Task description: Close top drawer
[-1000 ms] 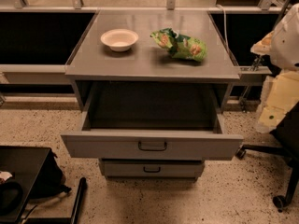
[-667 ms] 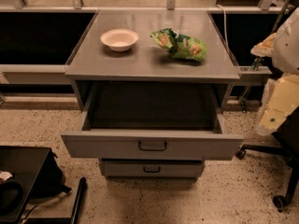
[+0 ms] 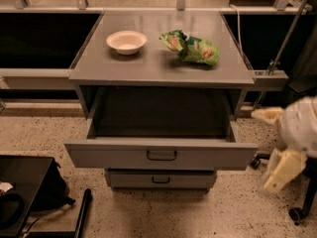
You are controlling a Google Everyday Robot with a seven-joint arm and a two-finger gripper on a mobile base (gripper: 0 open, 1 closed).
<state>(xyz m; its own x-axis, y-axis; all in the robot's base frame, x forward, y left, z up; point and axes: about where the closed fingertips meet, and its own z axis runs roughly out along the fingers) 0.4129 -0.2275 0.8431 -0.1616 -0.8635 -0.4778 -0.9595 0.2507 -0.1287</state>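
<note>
The top drawer [image 3: 161,154] of the grey metal cabinet is pulled far out, its deep dark interior [image 3: 161,115] open and empty-looking. Its wide front panel has a small dark loop handle [image 3: 161,155] at centre. My gripper [image 3: 280,168], cream and white and blurred, hangs at the right edge of the view, to the right of the drawer's front corner and apart from it.
A white bowl [image 3: 127,41] and a green chip bag [image 3: 190,47] lie on the cabinet top [image 3: 158,68]. A lower drawer [image 3: 161,179] sticks out slightly. A dark bag [image 3: 29,187] lies at lower left, and a chair base [image 3: 297,212] at lower right.
My arm has dropped from beside the cabinet top to beside the open drawer's front. The drawer, bowl and chip bag have not moved.
</note>
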